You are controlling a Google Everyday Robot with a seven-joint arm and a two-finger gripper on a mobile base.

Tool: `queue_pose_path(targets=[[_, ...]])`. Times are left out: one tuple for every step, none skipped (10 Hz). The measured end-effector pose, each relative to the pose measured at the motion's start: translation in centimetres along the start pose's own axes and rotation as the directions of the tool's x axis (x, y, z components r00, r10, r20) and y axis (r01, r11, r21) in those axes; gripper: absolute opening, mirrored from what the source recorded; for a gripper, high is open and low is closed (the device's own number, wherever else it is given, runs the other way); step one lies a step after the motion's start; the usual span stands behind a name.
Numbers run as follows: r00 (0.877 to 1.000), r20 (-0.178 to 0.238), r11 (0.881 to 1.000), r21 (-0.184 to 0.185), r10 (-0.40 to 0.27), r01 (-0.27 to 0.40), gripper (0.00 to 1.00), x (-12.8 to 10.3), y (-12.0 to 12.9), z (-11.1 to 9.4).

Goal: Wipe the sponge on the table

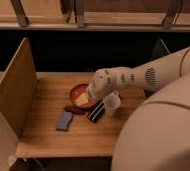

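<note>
1. Sponge [64, 120]: blue-grey, lying flat on the wooden table [48, 142], lower left of centre in the frame. Nothing touches it.
2. Gripper [96, 114]: you see it as the white end of the arm, held over the red bowl, to the right of the sponge and apart from it. Whether it is spread or closed does not show; you cannot tell from this view.
3. Red bowl [78, 91]: sits beneath the gripper, near frame centre. A pale yellow piece [82, 100] is at the arm's end, over it.
4. A small dark red flat shape [72, 109] lies at the bowl's lower left edge, between bowl and sponge. You cannot tell what it is.
5. White cup [112, 104]: just beside a dark, striped object on its right, upright, mouth facing up.
6. Arm [133, 76]: white, reaching in from the right side of the frame and bending down over the bowl.
7. Wooden side panel [13, 90]: stands upright along the table's left edge.
8. The robot's white body [163, 135] fills the lower right corner.
</note>
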Motion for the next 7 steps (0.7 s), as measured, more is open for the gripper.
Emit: queue_pose_path(targets=[[1.0, 0.001, 1.0, -0.013, -0.021, 0.021, 0.8, -0.2, 1.0, 0.6], [0.999, 0.008, 0.999, -0.024, -0.031, 0.031, 0.8, -0.6, 1.7, 1.0], [0.999, 0.024, 0.998, -0.044, -0.037, 0.038, 0.8, -1.4, 2.8, 1.3], [0.999, 0.04, 0.998, -0.06, -0.034, 0.036, 0.8, -2.1, 3.7, 1.6], [0.999, 0.047, 0.997, -0.07, -0.021, 0.024, 0.8, -2.5, 4.2, 2.0], [0.999, 0.049, 0.997, -0.073, -0.018, 0.021, 0.8, -2.7, 4.4, 2.1], [0.999, 0.048, 0.997, -0.072, -0.017, 0.02, 0.8, -2.6, 4.3, 2.1]])
